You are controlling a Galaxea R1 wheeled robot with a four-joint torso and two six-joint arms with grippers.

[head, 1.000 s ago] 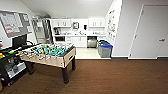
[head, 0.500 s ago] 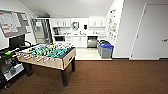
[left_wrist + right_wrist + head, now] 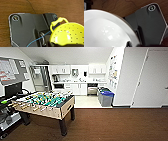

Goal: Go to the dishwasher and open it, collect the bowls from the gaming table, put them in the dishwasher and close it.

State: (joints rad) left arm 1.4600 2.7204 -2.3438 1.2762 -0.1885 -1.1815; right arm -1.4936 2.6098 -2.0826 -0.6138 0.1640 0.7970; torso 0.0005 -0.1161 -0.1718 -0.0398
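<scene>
Head cam high and wide, both wrist cams staring down at the floor

From up top I'm looking forward and down across the foosball table (image 3: 46,103) toward the kitchenette far off at the back. Left wrist cam sits right over a yellow-green colander (image 3: 68,34), right wrist cam right over a white bowl (image 3: 105,31). All three catch the brown wood floor (image 3: 112,124).

You see brown wood floor (image 3: 112,124) across the lower frame; the football table (image 3: 47,103) stands on it at left.
</scene>
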